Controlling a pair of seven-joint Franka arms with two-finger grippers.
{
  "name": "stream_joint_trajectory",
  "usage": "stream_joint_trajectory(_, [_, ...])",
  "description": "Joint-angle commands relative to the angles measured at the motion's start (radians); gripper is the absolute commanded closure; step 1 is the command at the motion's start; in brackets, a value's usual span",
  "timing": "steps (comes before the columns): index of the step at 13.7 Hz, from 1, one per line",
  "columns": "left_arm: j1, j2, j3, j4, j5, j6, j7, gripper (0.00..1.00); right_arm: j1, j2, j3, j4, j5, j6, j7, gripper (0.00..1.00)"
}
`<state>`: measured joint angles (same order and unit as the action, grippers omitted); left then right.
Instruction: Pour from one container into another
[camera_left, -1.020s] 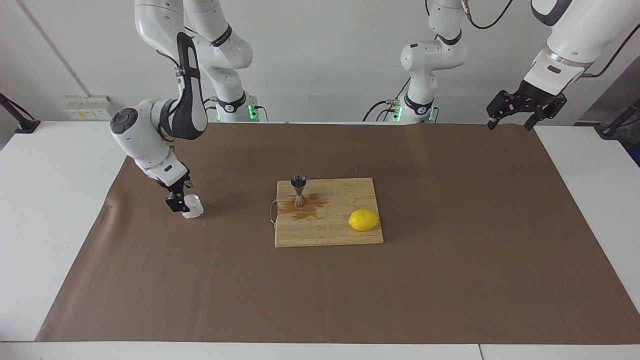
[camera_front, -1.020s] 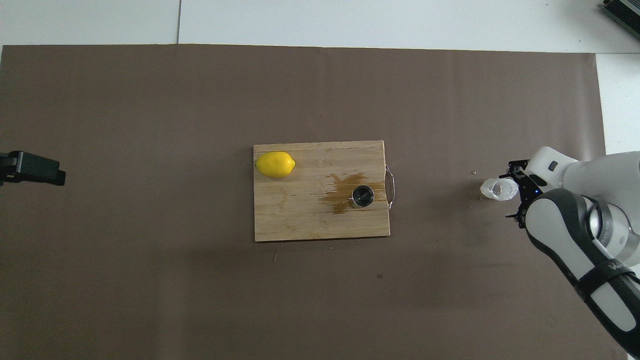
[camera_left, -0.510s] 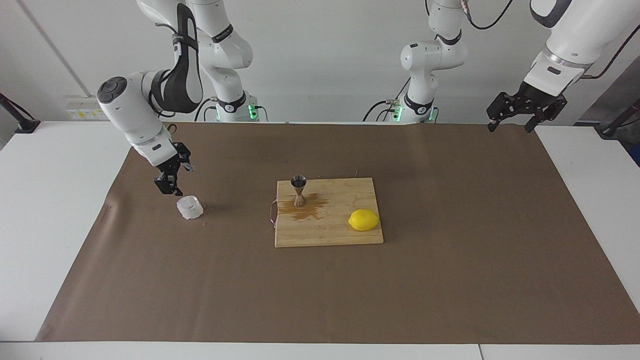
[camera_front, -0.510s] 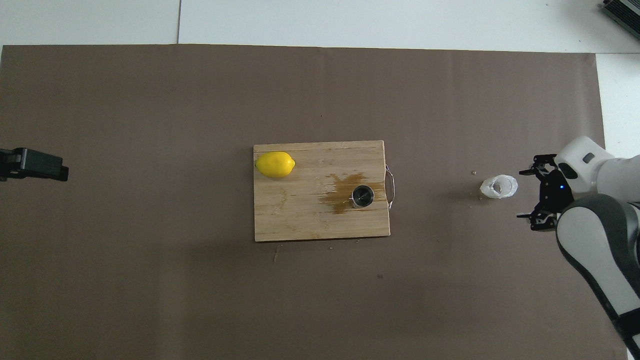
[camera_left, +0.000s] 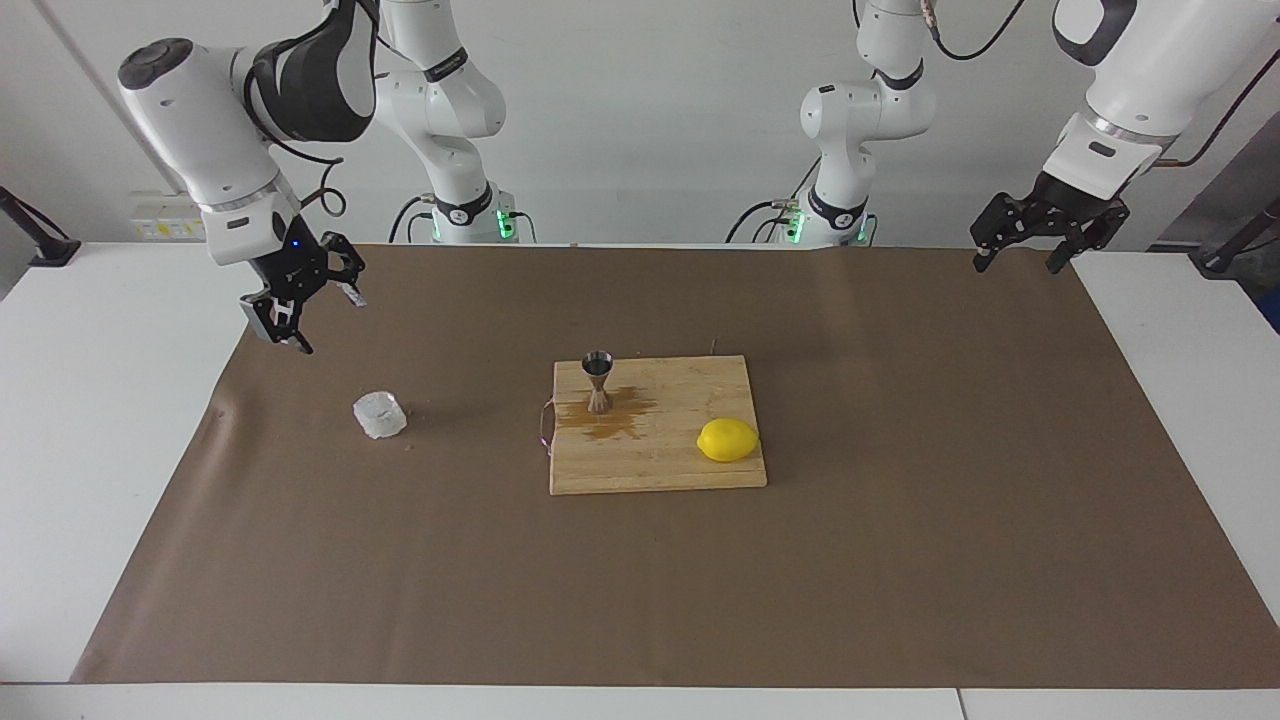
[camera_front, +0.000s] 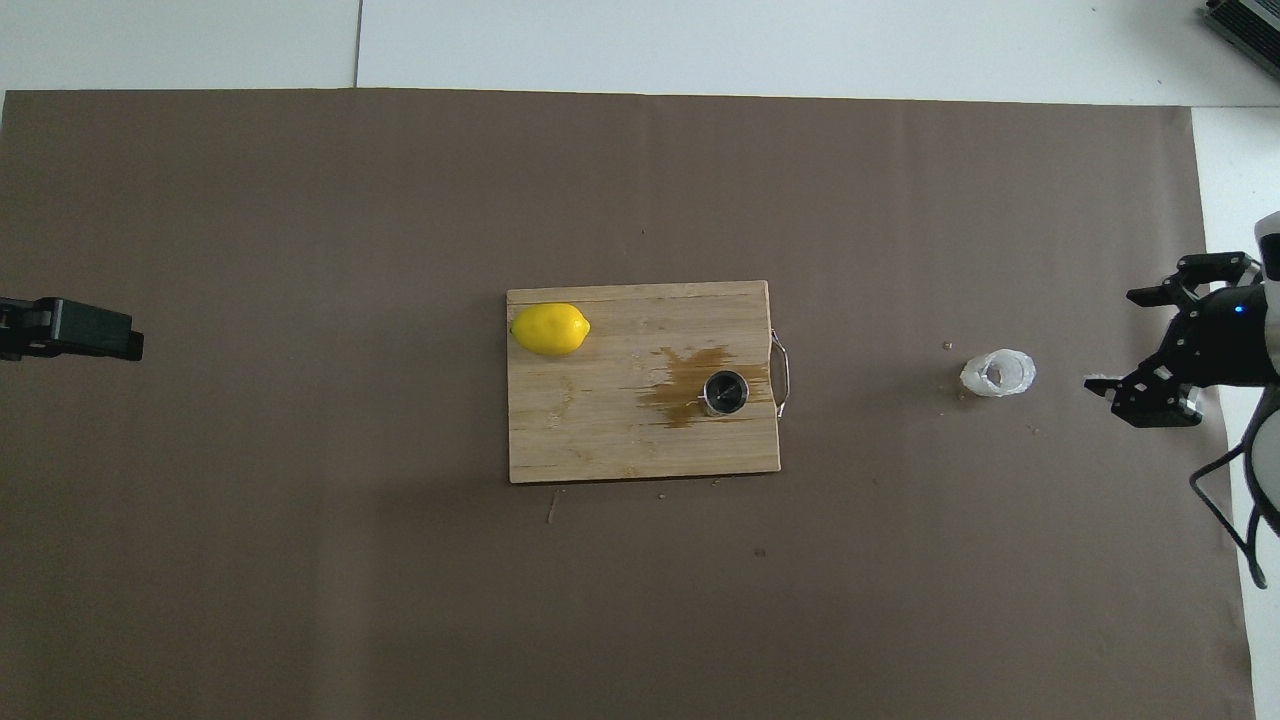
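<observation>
Facing view, going across: the right gripper (camera_left: 308, 312) hangs up in the air over the mat edge at the right arm's end of the desk, fingers apart and holding nothing. Down on the mat sits the cup (camera_left: 380, 414), upright, well apart from that gripper and on its own. Next comes the board (camera_left: 700, 470), with the jigger (camera_left: 597, 381) standing upright on the corner nearest the cup. There's a brown wet patch (camera_left: 610, 420) spread around the jigger's foot, so I'd guess some liquid missed. A lemon (camera_left: 727, 440) lies on the board toward the left arm's end. Last, the left gripper (camera_left: 1030, 238) waits high over the mat's corner, fingers apart, empty.

Risks as I see them: the pour looks done, but that puddle means the jigger's foot is on slick wood, so any nudge could slide or tip it. The cup looks thin and crinkly, so regrabbing it hard might crush it. I can't tell how full the jigger is.
</observation>
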<state>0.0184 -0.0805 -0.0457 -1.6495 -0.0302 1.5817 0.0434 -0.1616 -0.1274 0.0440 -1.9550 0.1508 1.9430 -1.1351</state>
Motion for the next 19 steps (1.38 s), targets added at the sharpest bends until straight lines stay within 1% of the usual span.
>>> stream_joint_trajectory(1, [-0.014,-0.015,0.006,-0.001,0.012,0.021,0.009,0.00,-0.001,0.005,0.014,0.108,-0.042,-0.134,0.324,0.00])
stream_joint_trajectory(2, [-0.017,0.002,0.004,0.029,0.012,-0.002,0.009,0.00,-0.001,0.012,0.026,0.161,-0.050,-0.191,0.469,0.00])
stream_joint_trajectory(4, [-0.017,0.042,-0.003,0.089,0.004,-0.051,0.007,0.00,-0.001,0.012,0.068,0.195,-0.069,-0.207,0.688,0.00])
stream_joint_trajectory(5, [-0.015,0.047,-0.005,0.099,0.001,-0.048,0.007,0.00,0.005,0.011,0.094,0.212,-0.082,-0.208,0.810,0.00])
stream_joint_trajectory(6, [-0.012,0.053,-0.005,0.100,-0.002,-0.051,0.007,0.00,0.014,0.017,0.103,0.238,-0.089,-0.214,0.924,0.00])
stream_joint_trajectory(8, [-0.011,0.083,-0.005,0.102,0.012,-0.049,0.006,0.00,0.063,0.037,0.103,0.299,-0.129,-0.236,1.056,0.00])
stream_joint_trajectory(9, [-0.012,0.087,-0.005,0.102,0.013,-0.040,0.001,0.00,0.083,0.064,0.103,0.342,-0.169,-0.252,1.080,0.00])
stream_joint_trajectory(10, [-0.015,0.087,-0.005,0.102,0.013,-0.034,-0.003,0.00,0.094,0.072,0.103,0.373,-0.181,-0.272,1.089,0.00])
stream_joint_trajectory(12, [-0.008,0.081,-0.005,0.099,0.012,-0.008,-0.007,0.00,0.097,0.103,0.103,0.436,-0.182,-0.317,1.117,0.00])
stream_joint_trajectory(14, [-0.011,0.070,-0.006,0.089,0.006,-0.015,0.001,0.00,0.099,0.133,0.103,0.491,-0.183,-0.370,1.153,0.00])
stream_joint_trajectory(16, [-0.028,0.067,-0.005,0.089,0.006,-0.020,-0.008,0.00,0.115,0.158,0.103,0.516,-0.191,-0.410,1.199,0.00])
stream_joint_trajectory(19, [-0.034,0.059,-0.005,0.077,0.006,-0.020,-0.007,0.00,0.106,0.146,0.103,0.487,-0.192,-0.403,1.238,0.00])
